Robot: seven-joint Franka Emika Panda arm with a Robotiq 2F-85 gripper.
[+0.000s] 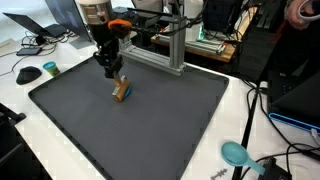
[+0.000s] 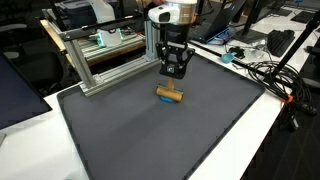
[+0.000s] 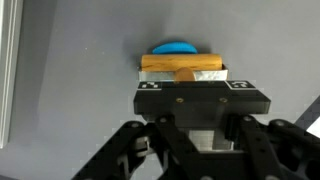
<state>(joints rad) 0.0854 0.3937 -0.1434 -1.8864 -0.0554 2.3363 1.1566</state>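
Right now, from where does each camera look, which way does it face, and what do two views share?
Exterior view: high beside the mat, facing down across it; shows arm and gripper.
Exterior view: high on another side, facing the mat and frame; shows arm and gripper.
Wrist view: on the wrist, facing down at the roller; shows the gripper.
Shared: both exterior views show the mat, gripper and roller.

Count on the table (image 1: 15,95): one dark mat (image 1: 160,125), one wooden roller (image 1: 121,92), one blue piece (image 3: 174,47) against it, one aluminium frame (image 1: 178,45), one teal scoop (image 1: 235,153), one black mouse (image 1: 28,74). One robot arm (image 1: 95,12), one pair of jaws. Cables: several, too tangled to count.
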